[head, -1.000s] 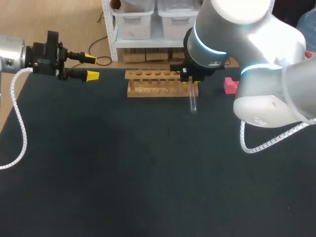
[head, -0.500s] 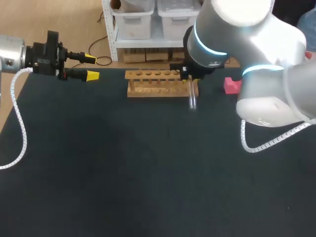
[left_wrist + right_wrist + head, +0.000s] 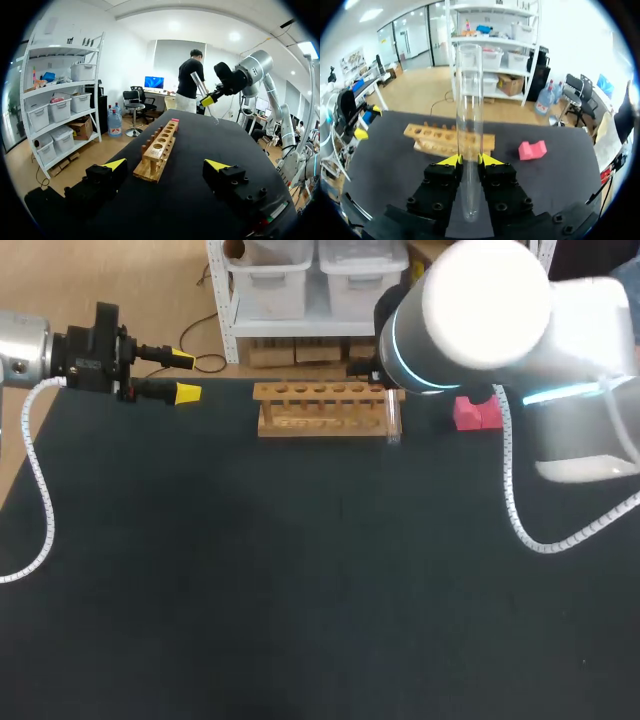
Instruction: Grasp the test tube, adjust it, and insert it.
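Black table (image 3: 300,590): right pincer (image 3: 470,159) clamps test tube (image 3: 469,100); left pincer (image 3: 165,164) gapes wide.

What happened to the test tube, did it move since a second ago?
Yes. In the head view the test tube has shifted back: its tip, earlier well past the near side of the wooden rack, is now about level with it.
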`<control>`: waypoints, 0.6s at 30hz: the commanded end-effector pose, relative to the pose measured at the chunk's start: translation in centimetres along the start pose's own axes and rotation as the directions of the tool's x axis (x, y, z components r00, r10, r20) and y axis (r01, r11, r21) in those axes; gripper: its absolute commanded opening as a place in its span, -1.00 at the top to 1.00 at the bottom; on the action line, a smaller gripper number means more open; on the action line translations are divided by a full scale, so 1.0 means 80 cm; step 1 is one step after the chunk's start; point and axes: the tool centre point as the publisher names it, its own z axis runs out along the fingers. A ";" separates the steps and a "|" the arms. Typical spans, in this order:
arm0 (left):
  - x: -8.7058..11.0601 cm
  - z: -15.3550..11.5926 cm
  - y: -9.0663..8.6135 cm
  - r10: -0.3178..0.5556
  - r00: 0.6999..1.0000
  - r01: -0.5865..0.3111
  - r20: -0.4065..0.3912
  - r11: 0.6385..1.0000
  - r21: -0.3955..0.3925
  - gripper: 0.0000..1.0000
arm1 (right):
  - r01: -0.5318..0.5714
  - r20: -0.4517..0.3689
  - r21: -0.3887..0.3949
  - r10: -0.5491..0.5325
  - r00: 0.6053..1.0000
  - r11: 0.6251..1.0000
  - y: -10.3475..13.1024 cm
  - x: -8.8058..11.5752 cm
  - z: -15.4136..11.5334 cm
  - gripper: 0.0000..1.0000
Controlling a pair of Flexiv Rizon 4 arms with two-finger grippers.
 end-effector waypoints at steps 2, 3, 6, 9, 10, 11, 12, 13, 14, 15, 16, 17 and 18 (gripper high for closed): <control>0.001 0.000 0.000 0.003 1.000 -0.003 0.003 1.000 -0.001 -1.00 | -0.015 0.295 0.030 0.005 0.956 0.999 0.001 -0.020 0.006 1.00; 0.001 0.000 0.000 0.003 1.000 -0.003 0.003 1.000 -0.001 -1.00 | -0.028 0.324 0.038 0.014 0.946 0.999 0.001 -0.025 0.009 1.00; 0.001 0.000 0.000 0.003 1.000 -0.003 0.003 1.000 -0.001 -1.00 | -0.066 0.409 0.053 0.038 0.912 0.996 0.002 -0.041 0.016 1.00; 0.001 0.000 0.000 0.003 1.000 -0.003 0.003 1.000 -0.001 -1.00 | -0.103 0.493 0.061 0.060 0.868 0.993 0.003 -0.058 0.024 1.00; 0.001 0.000 0.000 0.003 1.000 -0.003 0.003 1.000 -0.001 -1.00 | -0.121 0.515 0.057 0.075 0.854 0.991 0.003 -0.064 0.026 1.00; 0.001 0.000 0.000 0.003 1.000 -0.003 0.003 1.000 -0.001 -1.00 | -0.132 0.534 0.060 0.080 0.842 0.989 0.003 -0.069 0.028 1.00; 0.001 0.000 0.000 0.003 1.000 -0.003 0.003 1.000 -0.001 -1.00 | -0.136 0.556 0.065 0.077 0.828 0.989 0.003 -0.073 0.029 1.00; 0.001 0.000 0.000 0.003 1.000 -0.003 0.003 1.000 -0.001 -1.00 | -0.139 0.574 0.066 0.077 0.815 0.988 0.004 -0.077 0.030 1.00; 0.001 0.000 0.000 0.003 1.000 -0.003 0.003 1.000 -0.001 -1.00 | -0.159 0.591 0.059 0.094 0.802 0.986 0.004 -0.083 0.031 1.00; 0.001 0.000 0.000 0.003 1.000 -0.003 0.003 1.000 -0.001 -1.00 | -0.169 0.604 0.057 0.100 0.791 0.984 0.004 -0.086 0.032 1.00; 0.001 0.000 0.000 0.003 1.000 -0.003 0.003 1.000 -0.001 -1.00 | -0.175 0.619 0.053 0.106 0.778 0.983 0.004 -0.089 0.033 1.00; 0.001 0.000 0.000 0.003 1.000 -0.003 0.003 1.000 -0.001 -1.00 | -0.184 0.631 0.051 0.111 0.768 0.982 0.004 -0.092 0.034 1.00; 0.001 0.000 0.000 0.003 1.000 -0.003 0.003 1.000 -0.001 -1.00 | -0.189 0.639 0.049 0.114 0.760 0.981 0.004 -0.093 0.034 1.00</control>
